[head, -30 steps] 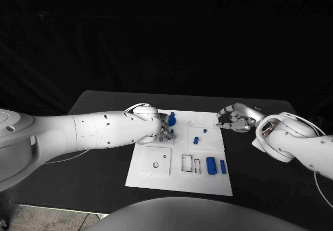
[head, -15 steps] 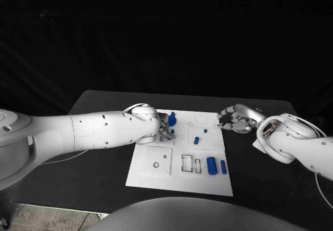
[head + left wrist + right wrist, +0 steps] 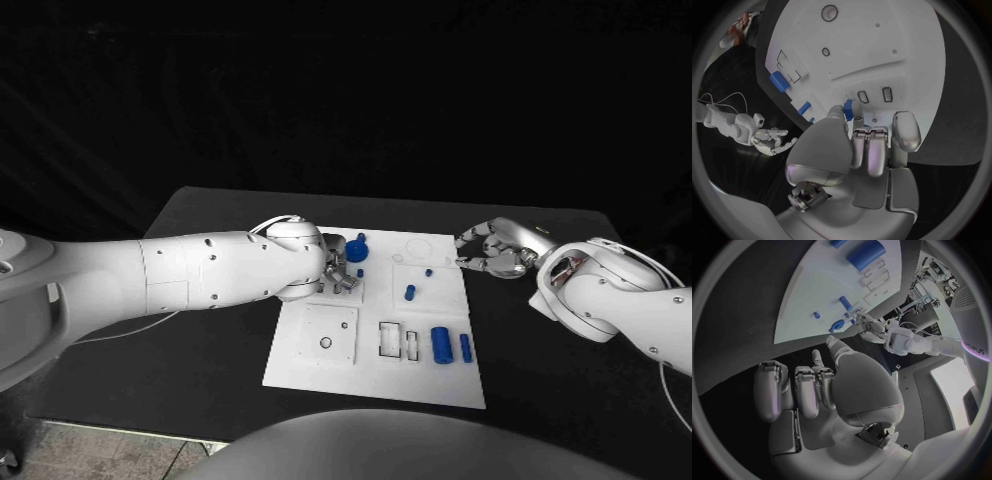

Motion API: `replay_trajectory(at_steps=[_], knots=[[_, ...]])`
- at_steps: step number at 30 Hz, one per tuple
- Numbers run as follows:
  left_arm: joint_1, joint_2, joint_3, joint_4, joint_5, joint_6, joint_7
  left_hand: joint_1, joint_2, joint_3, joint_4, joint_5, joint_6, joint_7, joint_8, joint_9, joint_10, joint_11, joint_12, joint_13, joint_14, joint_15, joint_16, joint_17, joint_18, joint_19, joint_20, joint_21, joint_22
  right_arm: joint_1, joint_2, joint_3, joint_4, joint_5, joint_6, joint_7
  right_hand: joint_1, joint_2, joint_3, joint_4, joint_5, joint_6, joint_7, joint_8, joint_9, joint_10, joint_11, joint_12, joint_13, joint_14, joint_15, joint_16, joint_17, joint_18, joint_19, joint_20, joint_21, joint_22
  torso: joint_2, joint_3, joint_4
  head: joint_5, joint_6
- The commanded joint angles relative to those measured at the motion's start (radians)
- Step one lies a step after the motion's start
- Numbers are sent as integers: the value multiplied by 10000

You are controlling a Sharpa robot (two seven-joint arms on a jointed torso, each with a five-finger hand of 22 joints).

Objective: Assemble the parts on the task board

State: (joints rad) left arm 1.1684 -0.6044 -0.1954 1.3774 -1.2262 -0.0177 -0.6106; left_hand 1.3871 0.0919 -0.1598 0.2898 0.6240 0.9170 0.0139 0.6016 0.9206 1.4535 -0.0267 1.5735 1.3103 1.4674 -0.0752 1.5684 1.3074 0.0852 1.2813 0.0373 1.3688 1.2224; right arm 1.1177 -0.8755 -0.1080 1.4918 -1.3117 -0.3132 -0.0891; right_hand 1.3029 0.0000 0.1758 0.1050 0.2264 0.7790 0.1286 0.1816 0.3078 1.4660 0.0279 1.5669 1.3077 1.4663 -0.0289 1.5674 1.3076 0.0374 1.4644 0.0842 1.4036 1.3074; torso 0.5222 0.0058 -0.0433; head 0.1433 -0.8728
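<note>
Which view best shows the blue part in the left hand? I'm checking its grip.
The left wrist view: the blue part sits at the left hand's fingertips. The head view shows it partly hidden; the right wrist view, tiny and far.

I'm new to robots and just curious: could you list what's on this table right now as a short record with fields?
Table: black
Board: white plate in the middle of the table
Parts: blue pieces on the board, two larger ones side by side near its right edge
Left hand: over the board's far left part, pinching a blue part
Right hand: off the board's far right corner, holding nothing
</note>
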Motion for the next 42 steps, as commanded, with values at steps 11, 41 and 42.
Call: replay_trajectory(at_steps=[11, 41, 42], knots=[[-66, -360, -7, 220, 701, -326, -268, -763, -1159, 3249, -38, -698, 224, 23, -437, 521, 1173, -132, -27, 2605, 1034, -22, 24, 2634, 49, 37, -14, -172, 137, -34, -22, -2, -34, 4, 106, 29, 154, 75, 143, -66, 236, 95, 3, 38, -65, 1048, 105, 39, 2631, 1045, 74, 33, 2632, 126, -91, 46, -147, 1966, -5, 2, -13, 76, 2], [-315, -646, -30, 379, 798, -840, -250, -1667, -1672, 4886, -135, -1343, 420, 57, -701, 830, 1173, -101, -27, 2605, 1034, 21, 24, 2634, 63, 9, 24, -309, 195, -140, 3, -2, -150, 105, 179, -5, 314, 65, 352, -174, 727, 120, 23, 16, -187, 1048, 114, 39, 2631, 1045, 80, 33, 2632, 141, -122, 48, -230, 1945, 0, -11, -19, 239, 2], [-327, -635, -30, 372, 806, -845, -240, -1739, -1666, 4923, -126, -1517, 428, 62, -711, 854, 1173, -96, -27, 2605, 1034, 25, 24, 2634, 64, 5, 29, -320, 198, -144, 4, -2, -152, 106, 178, -4, 318, 65, 358, -178, 739, 120, 24, 15, -189, 1048, 115, 39, 2631, 1045, 80, 33, 2632, 141, -122, 48, -230, 1945, -3, -13, -20, 238, 2]])
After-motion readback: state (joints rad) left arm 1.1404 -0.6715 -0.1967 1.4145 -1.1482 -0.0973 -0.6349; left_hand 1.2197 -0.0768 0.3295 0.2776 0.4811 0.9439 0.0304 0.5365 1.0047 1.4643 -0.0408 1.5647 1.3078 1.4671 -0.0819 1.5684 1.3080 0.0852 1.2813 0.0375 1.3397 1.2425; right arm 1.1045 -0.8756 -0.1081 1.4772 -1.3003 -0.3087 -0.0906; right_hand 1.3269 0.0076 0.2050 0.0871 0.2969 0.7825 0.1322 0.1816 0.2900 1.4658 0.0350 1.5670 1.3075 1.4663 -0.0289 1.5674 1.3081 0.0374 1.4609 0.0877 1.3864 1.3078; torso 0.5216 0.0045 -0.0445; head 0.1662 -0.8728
